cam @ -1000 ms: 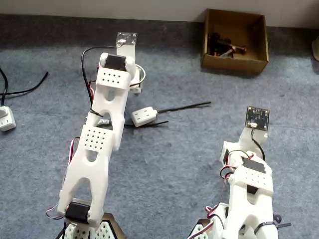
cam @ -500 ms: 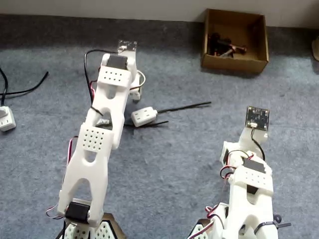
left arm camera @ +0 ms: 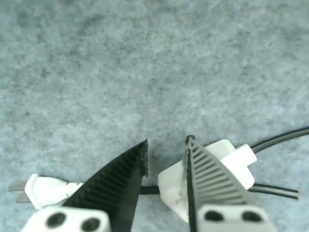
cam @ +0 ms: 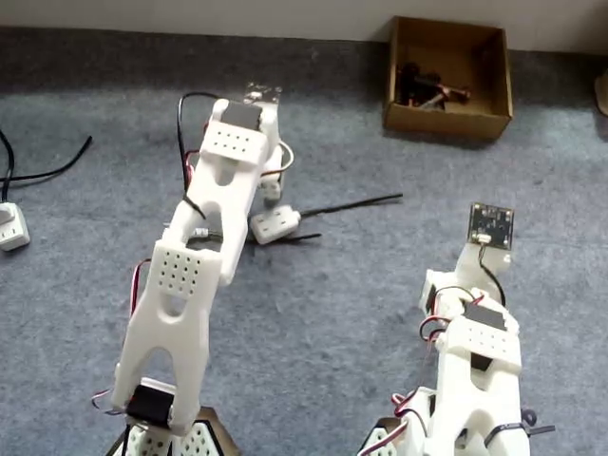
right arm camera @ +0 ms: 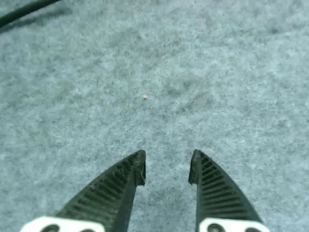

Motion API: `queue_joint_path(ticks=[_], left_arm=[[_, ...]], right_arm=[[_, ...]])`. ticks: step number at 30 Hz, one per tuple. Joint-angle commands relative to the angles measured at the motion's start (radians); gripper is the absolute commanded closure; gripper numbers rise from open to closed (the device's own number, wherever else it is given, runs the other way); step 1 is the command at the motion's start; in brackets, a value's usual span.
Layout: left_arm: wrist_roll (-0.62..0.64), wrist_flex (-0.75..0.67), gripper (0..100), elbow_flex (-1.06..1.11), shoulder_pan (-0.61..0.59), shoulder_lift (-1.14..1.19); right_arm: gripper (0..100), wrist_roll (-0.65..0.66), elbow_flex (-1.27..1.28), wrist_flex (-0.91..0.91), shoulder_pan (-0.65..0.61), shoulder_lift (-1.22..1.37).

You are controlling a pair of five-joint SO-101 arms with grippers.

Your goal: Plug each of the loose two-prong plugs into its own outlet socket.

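Carpet (cam: 342, 304) grey, outlet socket (cam: 275, 223), cardboard box (cam: 445, 123) beyond

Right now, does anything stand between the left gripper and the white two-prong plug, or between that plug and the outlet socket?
Nothing visible does. The open left gripper hangs over carpet, the two-prong plug beside one finger, the outlet socket beside the other. Only a black cord lies between them.

Left gripper (left arm camera: 167, 142) nearer the outlet socket (cam: 275, 223).

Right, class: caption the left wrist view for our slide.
Open left hand over white outlet socket and loose two-prong plug on carpet.
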Motion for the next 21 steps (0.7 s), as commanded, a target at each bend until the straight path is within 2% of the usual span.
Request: queue_joint_path(ticks=[1, 12, 21], left_arm=[[0.020, 0.003, 87, 0.056, 0.056, -0.107], [0.020, 0.002, 87, 0.189, 0.114, -0.157], [0.020, 0.002, 87, 0.213, 0.165, -0.160]], right_arm=[[84.6, 0.012, -0.004, -0.019, -0.007, -0.019], [84.6, 0.012, -0.004, -0.019, -0.007, -0.019], [84.6, 0.012, -0.004, -0.019, -0.007, -0.019]])
